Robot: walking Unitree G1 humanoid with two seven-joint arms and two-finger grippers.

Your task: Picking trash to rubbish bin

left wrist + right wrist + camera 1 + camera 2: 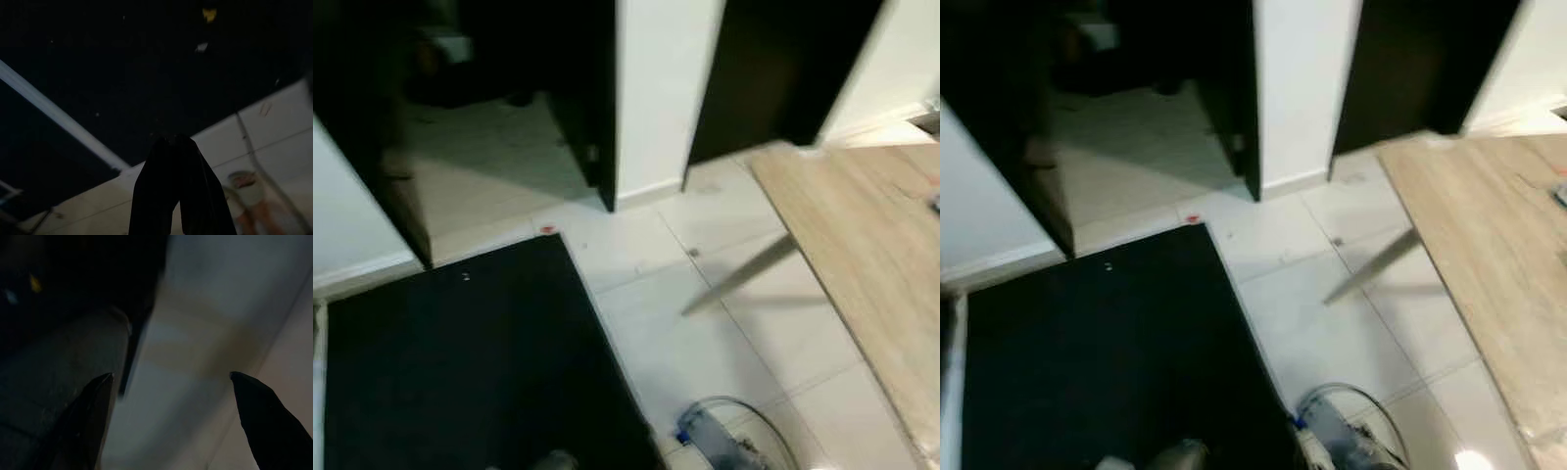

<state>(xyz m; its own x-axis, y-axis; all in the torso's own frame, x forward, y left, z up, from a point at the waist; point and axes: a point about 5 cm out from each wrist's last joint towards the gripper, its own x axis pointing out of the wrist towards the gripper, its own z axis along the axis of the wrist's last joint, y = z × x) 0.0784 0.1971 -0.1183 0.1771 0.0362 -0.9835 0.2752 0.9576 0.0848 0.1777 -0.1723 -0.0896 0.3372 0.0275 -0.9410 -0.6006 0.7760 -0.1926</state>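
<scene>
I see a black mat [470, 362] on pale floor tiles [705, 323], with a small red scrap [546, 229] of trash lying just off the mat's far corner. My left gripper [177, 147] hangs over the mat's edge, fingers together. My right gripper [171, 377] has its fingers wide apart. A wooden table stands beyond the tiles from the mat.
</scene>
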